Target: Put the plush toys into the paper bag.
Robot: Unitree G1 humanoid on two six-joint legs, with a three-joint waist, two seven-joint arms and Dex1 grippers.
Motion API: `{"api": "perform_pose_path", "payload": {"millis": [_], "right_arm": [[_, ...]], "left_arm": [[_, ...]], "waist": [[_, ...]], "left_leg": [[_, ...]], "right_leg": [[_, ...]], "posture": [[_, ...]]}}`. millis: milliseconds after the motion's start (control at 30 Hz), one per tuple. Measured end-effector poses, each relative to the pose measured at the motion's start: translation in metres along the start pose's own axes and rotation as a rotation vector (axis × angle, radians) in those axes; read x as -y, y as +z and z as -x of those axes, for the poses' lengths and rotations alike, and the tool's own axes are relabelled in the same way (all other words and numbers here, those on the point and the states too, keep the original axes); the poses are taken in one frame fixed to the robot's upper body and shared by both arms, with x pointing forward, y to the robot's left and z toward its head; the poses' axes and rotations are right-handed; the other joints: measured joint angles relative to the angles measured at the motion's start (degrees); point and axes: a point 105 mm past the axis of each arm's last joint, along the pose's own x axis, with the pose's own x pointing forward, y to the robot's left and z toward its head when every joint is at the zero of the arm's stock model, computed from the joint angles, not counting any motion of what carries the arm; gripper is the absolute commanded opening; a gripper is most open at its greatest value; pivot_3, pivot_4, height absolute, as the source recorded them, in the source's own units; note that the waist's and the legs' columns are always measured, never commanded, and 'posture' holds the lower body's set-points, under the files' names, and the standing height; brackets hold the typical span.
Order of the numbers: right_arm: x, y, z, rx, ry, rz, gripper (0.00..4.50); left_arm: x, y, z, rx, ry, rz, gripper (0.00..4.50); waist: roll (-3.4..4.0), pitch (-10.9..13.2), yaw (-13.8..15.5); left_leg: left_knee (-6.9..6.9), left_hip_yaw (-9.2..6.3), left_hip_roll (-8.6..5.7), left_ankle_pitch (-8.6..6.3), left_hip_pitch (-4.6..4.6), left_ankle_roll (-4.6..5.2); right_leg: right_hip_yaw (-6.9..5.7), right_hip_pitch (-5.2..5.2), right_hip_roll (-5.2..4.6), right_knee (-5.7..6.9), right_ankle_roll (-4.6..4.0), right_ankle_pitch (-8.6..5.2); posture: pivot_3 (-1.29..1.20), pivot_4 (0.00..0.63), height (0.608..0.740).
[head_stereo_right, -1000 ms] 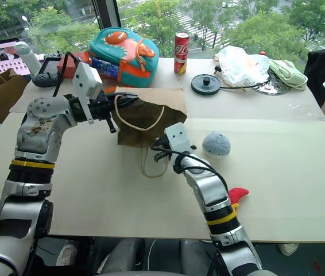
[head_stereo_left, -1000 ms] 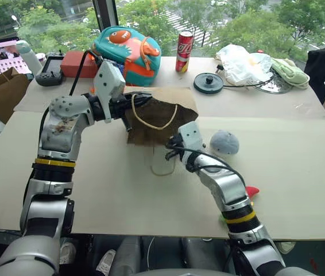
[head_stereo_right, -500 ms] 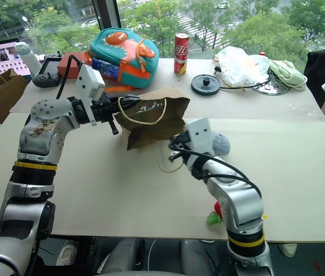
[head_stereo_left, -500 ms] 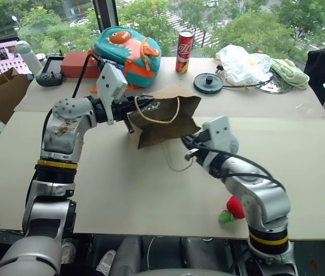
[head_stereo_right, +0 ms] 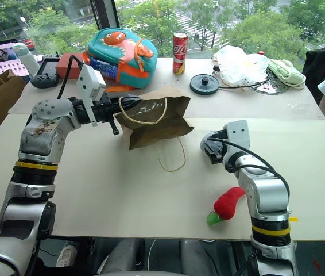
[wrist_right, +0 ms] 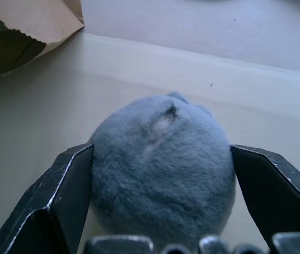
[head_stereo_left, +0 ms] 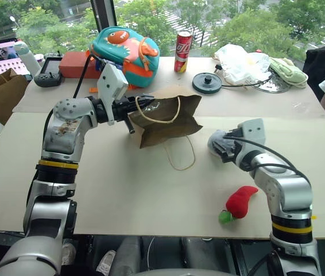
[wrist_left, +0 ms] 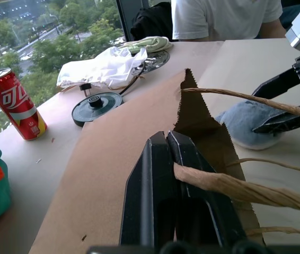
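The bag (head_stereo_left: 165, 118) is looking like matt brown kraft paper, creased, with rough twisted cord handles. The grey-blue toy (wrist_right: 160, 164) is showing short, fuzzy plush — the red chilli (head_stereo_left: 240, 202) is looking softer and smoother. The can (head_stereo_left: 184, 51) is gleaming like glossy metal; the table (head_stereo_left: 116, 190) is lying matt and pale.

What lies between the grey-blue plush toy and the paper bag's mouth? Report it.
Nothing visible. The grey-blue plush toy sits between the right pincer's open fingers, and bare table runs to the paper bag, held open by the left pincer.
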Motion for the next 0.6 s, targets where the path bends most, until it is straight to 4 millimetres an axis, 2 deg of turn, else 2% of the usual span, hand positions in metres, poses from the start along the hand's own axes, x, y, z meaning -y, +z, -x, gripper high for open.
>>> {"api": "perform_pose_path", "payload": {"millis": [100,133,267,467,600], "right_arm": [[0.0040,-0.0031,-0.0029,-0.009,-0.026,0.008,4.45],[0.0037,-0.0028,-0.0039,-0.008,-0.026,0.008,4.22],[0.0001,-0.0016,-0.0056,0.002,-0.017,-0.003,3.08],[-0.0008,0.0002,-0.0047,0.010,-0.015,-0.002,1.05],[-0.0017,0.0025,-0.0008,0.029,-0.013,-0.013,1.05]], "left_arm": [[-0.0001,0.0001,0.0002,0.000,0.000,0.000,0.00],[-0.0001,0.0001,0.0003,0.000,-0.001,0.000,0.00],[0.0003,0.0003,0.0004,0.001,-0.005,-0.001,0.00],[0.0007,0.0003,0.0007,0.002,-0.010,-0.001,0.00],[0.0005,-0.0003,0.0008,0.001,-0.011,0.002,0.00]], "waist": [[0.00,0.00,0.13],[0.00,0.00,0.13],[0.00,0.00,0.11],[0.00,0.00,0.06],[0.00,0.00,0.09]], "left_leg": [[0.00,0.00,-0.01,0.00,0.00,0.00],[0.01,0.00,-0.01,0.00,0.00,0.00],[0.00,-0.01,0.00,0.00,0.01,0.00],[0.00,-0.01,0.01,0.00,0.01,0.00],[0.00,-0.01,0.00,0.00,-0.01,0.00]], "right_leg": [[0.00,0.01,-0.01,-0.01,0.00,0.00],[0.00,0.01,-0.01,-0.01,0.00,0.00],[0.00,0.01,0.00,0.00,0.00,0.00],[-0.01,0.01,0.00,0.00,0.00,0.00],[0.00,0.00,0.00,0.00,0.00,0.00]], "posture": [[0.00,0.150,0.739],[0.00,0.150,0.739],[0.00,0.150,0.739],[0.00,0.150,0.739],[0.00,0.150,0.739]]}}
